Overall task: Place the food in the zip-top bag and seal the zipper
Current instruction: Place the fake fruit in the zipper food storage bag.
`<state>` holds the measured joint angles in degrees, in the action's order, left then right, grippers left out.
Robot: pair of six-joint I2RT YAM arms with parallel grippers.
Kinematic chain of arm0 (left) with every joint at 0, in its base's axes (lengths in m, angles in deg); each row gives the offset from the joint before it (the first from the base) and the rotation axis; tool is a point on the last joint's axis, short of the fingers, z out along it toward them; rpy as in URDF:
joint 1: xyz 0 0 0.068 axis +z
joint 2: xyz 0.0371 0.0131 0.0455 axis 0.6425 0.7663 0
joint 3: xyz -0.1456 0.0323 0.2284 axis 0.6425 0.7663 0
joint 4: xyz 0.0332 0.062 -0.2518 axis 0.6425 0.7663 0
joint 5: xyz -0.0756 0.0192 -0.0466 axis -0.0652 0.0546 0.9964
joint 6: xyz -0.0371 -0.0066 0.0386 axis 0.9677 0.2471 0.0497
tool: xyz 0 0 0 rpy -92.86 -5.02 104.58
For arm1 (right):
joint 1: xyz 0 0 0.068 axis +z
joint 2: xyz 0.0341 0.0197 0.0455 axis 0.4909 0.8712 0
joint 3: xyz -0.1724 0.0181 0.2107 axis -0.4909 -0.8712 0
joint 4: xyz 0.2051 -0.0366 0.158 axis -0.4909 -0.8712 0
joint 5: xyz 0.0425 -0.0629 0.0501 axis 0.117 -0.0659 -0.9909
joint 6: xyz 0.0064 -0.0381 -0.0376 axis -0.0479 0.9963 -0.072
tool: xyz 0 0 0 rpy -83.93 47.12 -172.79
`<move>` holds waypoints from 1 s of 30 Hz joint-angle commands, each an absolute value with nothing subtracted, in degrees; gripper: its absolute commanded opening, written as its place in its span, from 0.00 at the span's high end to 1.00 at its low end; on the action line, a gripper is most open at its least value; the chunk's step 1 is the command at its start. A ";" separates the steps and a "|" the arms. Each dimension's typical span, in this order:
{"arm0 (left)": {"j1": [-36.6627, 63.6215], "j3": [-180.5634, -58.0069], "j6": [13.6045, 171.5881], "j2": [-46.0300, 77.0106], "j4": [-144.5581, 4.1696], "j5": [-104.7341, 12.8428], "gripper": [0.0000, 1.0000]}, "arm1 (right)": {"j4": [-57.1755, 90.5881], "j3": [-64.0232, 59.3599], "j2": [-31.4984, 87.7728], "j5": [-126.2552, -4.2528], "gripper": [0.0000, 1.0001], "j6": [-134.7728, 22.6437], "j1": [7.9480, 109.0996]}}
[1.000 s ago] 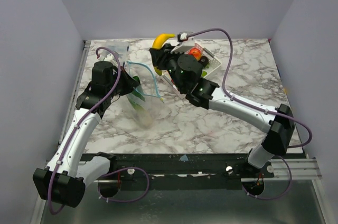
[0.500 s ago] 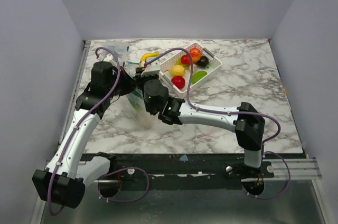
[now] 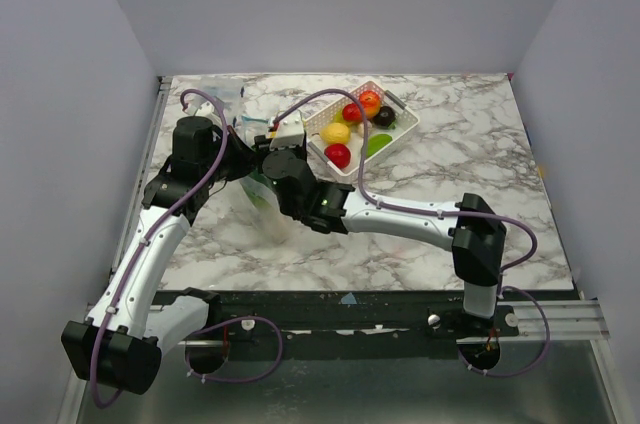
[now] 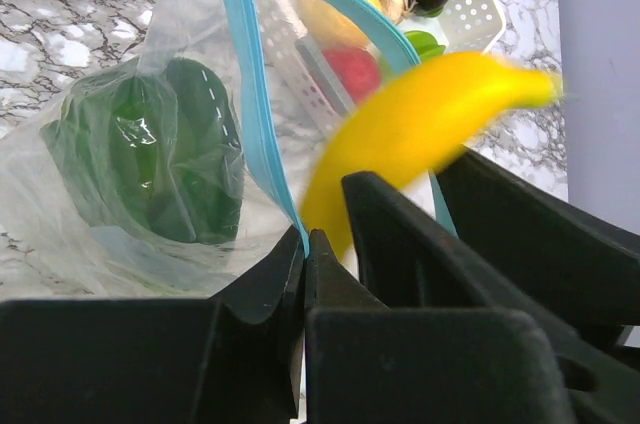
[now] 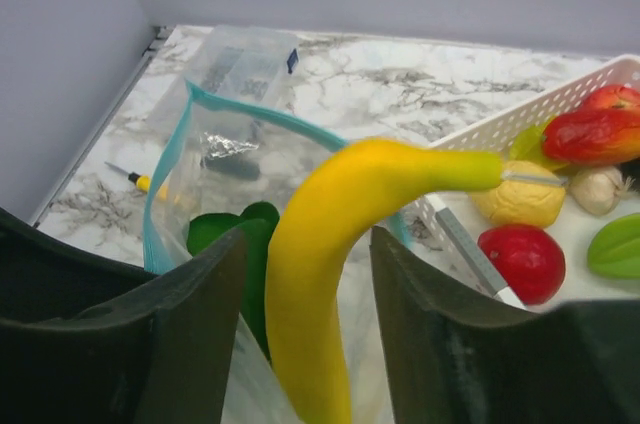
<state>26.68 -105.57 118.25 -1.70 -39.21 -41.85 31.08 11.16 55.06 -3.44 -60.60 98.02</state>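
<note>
The zip-top bag (image 4: 120, 74) (image 5: 230, 134) (image 3: 262, 199) is held with its mouth open, a green piece (image 4: 170, 154) (image 5: 225, 229) inside. My left gripper (image 4: 305, 239) (image 3: 235, 149) is shut on the bag's rim at the blue-green zipper (image 4: 255, 94) (image 5: 165, 174). The yellow banana (image 5: 330, 244) (image 4: 420, 134) stands in the bag's mouth between the fingers of my right gripper (image 5: 308, 236) (image 3: 268, 144). That gripper is open, with a gap showing on each side of the banana.
The white perforated basket (image 3: 400, 119) (image 5: 560, 104) stands right of the bag with a red piece (image 5: 520, 259), a yellow one (image 5: 525, 194) and several others. A small clear box (image 5: 245, 64) lies behind the bag. A small yellow-handled tool (image 5: 140, 181) lies by the left wall.
My right arm has swung left from the basket to the bag's mouth with the banana. Its jaws have widened off the banana. The left gripper has kept its hold on the rim.
</note>
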 commanded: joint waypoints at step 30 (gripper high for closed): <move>29.17 -105.92 116.14 -2.39 -39.83 -39.12 1.00 | 9.07 13.30 42.25 -23.41 0.34 -72.47 78.44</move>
<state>28.73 -105.62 116.33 -1.77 -38.42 -40.56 6.67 17.32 44.51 -15.96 -67.88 86.30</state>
